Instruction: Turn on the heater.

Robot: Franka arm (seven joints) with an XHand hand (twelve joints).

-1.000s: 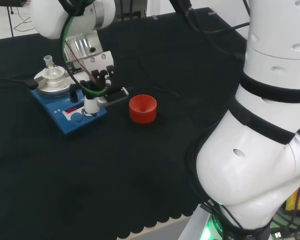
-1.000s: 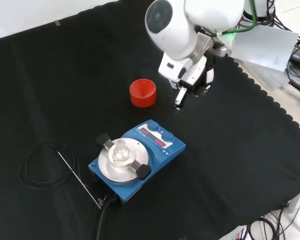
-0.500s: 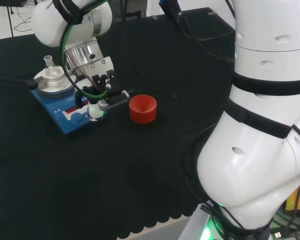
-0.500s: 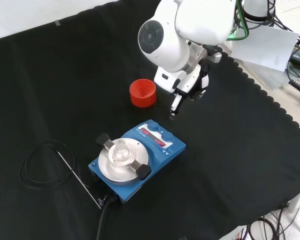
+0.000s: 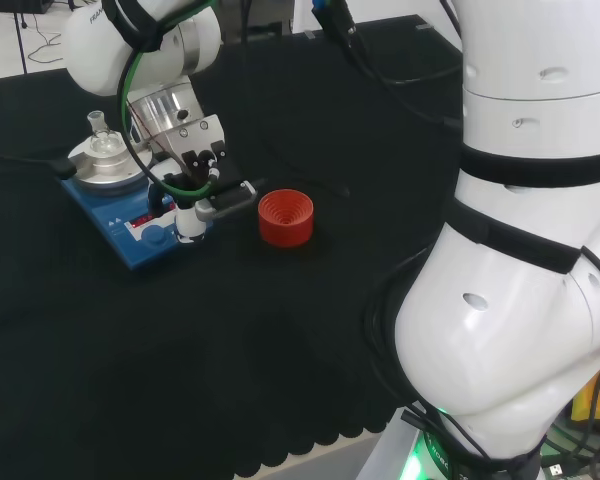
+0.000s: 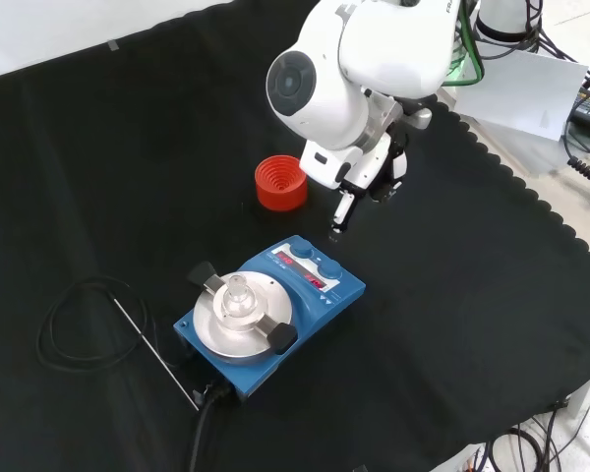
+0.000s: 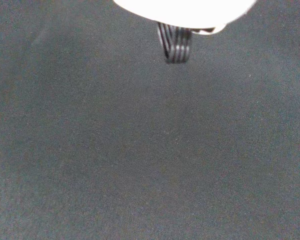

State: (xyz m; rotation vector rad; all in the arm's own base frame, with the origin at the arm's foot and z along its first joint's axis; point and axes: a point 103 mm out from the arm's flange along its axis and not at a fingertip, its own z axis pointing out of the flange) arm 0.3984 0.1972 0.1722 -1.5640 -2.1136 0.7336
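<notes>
Front view: blue heater [image 6: 326,292] lies below centre on the black cloth [image 6: 98,157], long axis running from 7 to 1 o'clock, control panel with two knobs and red displays at the 1 o'clock end. Print on it too small to read. Small glass flask [image 6: 237,294] upright on its round plate. Red ribbed stand [image 6: 280,183] at 12 o'clock of the heater. Hand [image 6: 359,182] at 1 o'clock of the panel, fingers slightly open, pointing down at the knobs, apart from them, holding nothing.
</notes>
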